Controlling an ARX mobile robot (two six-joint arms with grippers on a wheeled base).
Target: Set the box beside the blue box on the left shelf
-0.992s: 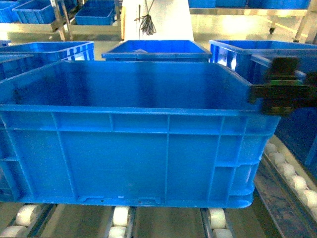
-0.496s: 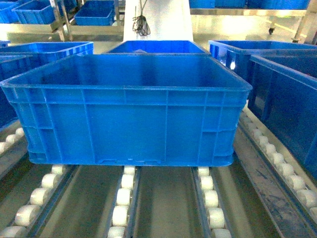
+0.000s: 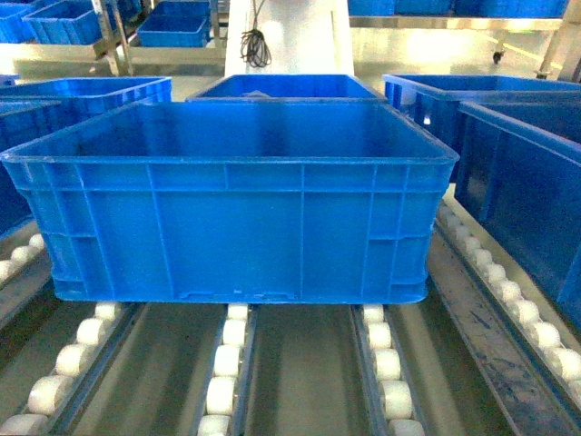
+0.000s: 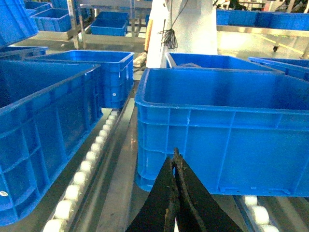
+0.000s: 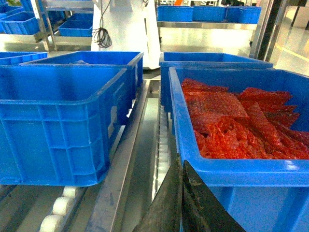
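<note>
Left shelf (image 3: 300, 381): roller lanes run 6 to 12 o'clock. The box (image 3: 236, 227) now sits on the rollers mid-lane, farther toward 12 than a second ago. Its neighbours are the blue box (image 4: 43, 125) at 9 o'clock and a crate of red packets (image 5: 231, 121) at 3. Right end effector (image 5: 182, 203), on the rim a second ago, is off it; left end effector (image 4: 175, 193) too. Both jaws pressed together, empty. Judgement: placement essentially done.
</note>
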